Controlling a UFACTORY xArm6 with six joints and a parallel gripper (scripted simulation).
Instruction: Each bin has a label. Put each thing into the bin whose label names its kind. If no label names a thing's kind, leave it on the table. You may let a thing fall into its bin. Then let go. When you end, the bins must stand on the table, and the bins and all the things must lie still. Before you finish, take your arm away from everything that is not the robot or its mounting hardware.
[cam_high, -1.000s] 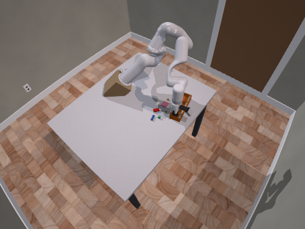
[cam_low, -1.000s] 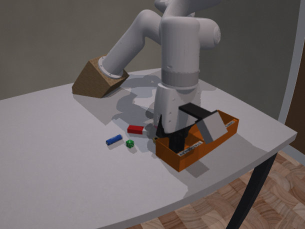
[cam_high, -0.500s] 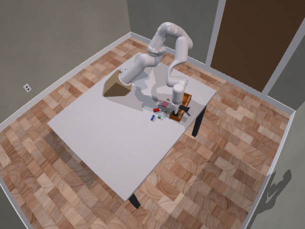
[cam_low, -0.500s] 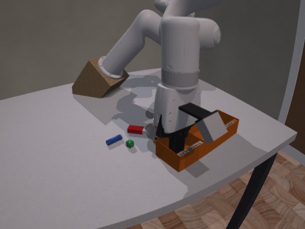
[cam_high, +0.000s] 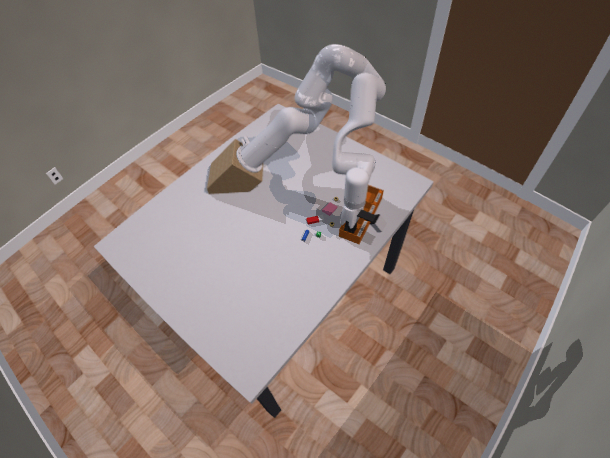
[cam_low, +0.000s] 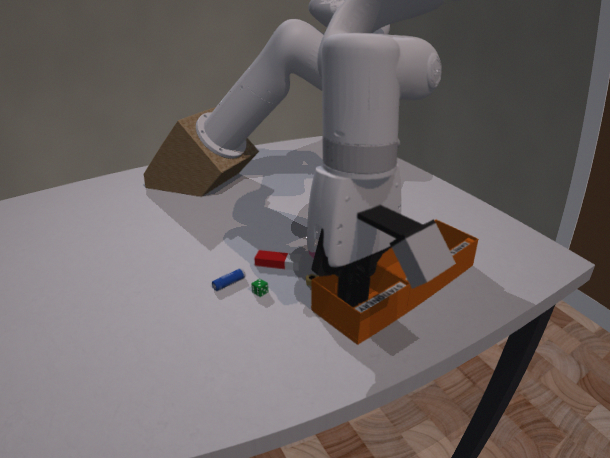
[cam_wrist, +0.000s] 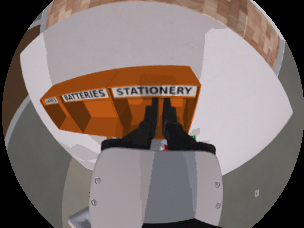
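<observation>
An orange bin (cam_high: 350, 236) (cam_low: 340, 315) (cam_wrist: 87, 118) with three compartments stands near the table's right edge. Its labels read STATIONERY (cam_wrist: 155, 90) (cam_low: 382, 297), BATTERIES (cam_wrist: 84, 94) and a third I cannot read. My gripper (cam_high: 350, 227) (cam_low: 352, 292) (cam_wrist: 160, 105) reaches down into the STATIONERY compartment with its fingers slightly apart; I see nothing between them. Left of the bin on the table lie a red block (cam_high: 313, 219) (cam_low: 270, 259), a blue battery (cam_high: 304, 235) (cam_low: 228, 279), a green die (cam_high: 318, 233) (cam_low: 259, 287) and a pink flat thing (cam_high: 329, 208).
Two small brown things (cam_high: 336, 199) (cam_high: 332, 224) lie on the table close to the bin's left side; one also shows in the exterior view (cam_low: 310, 279). The arm's wooden base block (cam_high: 230, 172) (cam_low: 185, 160) stands at the back left. The table edge is just right of the bin.
</observation>
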